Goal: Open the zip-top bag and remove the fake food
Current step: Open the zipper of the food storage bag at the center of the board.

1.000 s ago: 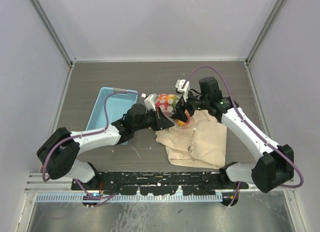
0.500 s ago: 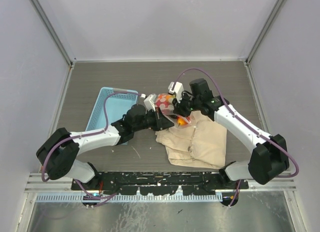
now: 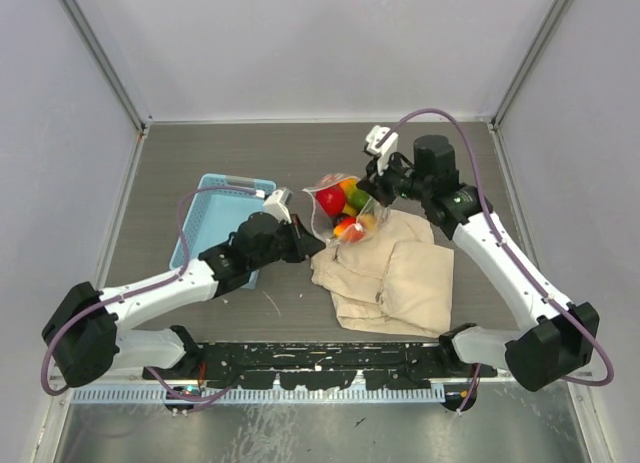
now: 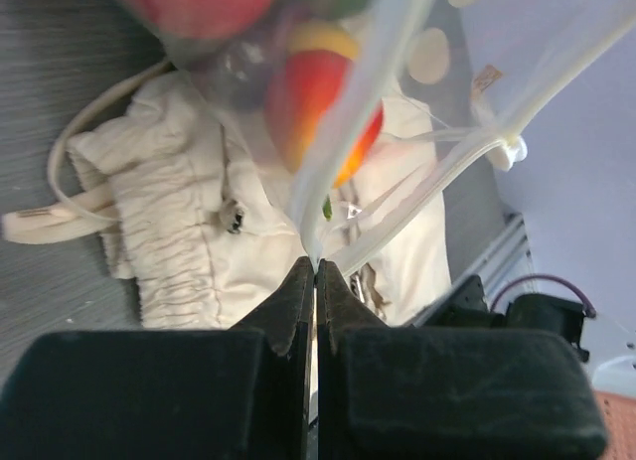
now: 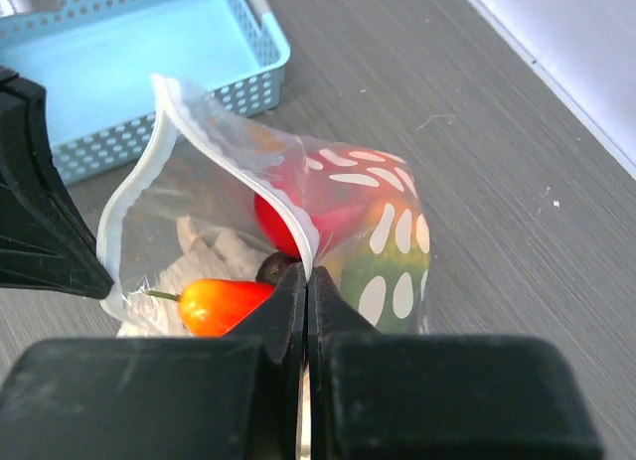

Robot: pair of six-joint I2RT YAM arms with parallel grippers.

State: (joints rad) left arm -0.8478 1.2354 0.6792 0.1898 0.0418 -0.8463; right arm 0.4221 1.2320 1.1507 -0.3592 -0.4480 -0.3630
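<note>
The zip-top bag (image 3: 345, 211) sits mid-table between the arms, with the fake food (image 3: 331, 200) bunched inside. The right gripper (image 5: 306, 271) is pinched tight on its far lip and the left gripper (image 4: 316, 266) on its near lip, so the mouth gapes between them. The right wrist view shows that opening best; the overhead view shows the cloth bag (image 3: 390, 278) just beside.

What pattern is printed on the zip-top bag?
The zip-top bag is clear with white oval spots; right wrist view shows it best.
</note>
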